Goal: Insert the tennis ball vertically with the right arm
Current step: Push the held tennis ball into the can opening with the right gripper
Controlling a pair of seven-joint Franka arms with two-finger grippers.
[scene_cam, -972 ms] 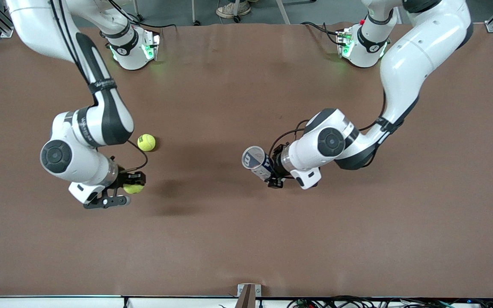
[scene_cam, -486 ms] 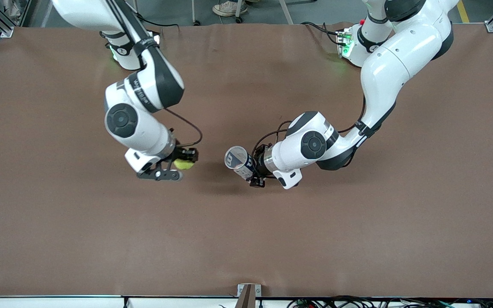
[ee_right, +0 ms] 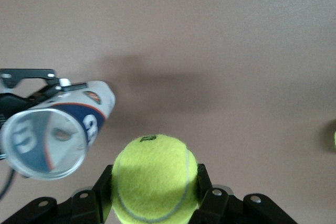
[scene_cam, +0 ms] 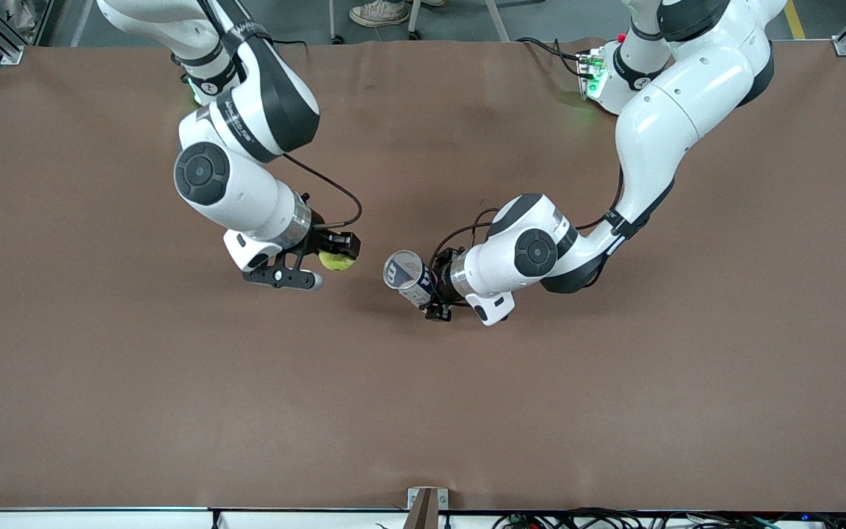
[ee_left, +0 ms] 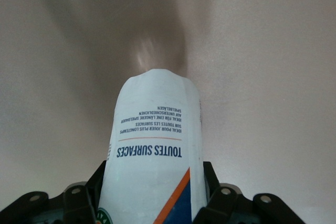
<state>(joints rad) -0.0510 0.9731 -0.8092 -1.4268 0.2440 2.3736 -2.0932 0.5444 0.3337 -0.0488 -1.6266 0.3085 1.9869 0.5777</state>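
Table, brown, bare along the edge nearest the front camera.

Item 1: tennis ball can, clear tube with blue label, clamped between the fingers of the left gripper, lifted over mid-table. Mouth tilts up and toward the right arm's end. The left wrist view shows the can body running straight out from between the fingers.

Item 2: tennis ball, yellow-green, pinched between the fingers of the right gripper, in the air beside the can's mouth and apart from it. In the right wrist view the ball sits between the pads, the can's open mouth off to one side ahead of the fingers.

Risk, as judged: the ball is not yet lined up over the opening, and the can leans rather than standing upright. A release off-centre would likely strike the rim and bounce away; pressing down against the rim could twist the can in its grip.

Change: a second ago the right gripper hung far toward its own end, beside a second ball on the table; it has since carried its ball close to the can. The left gripper has edged the can to meet it.
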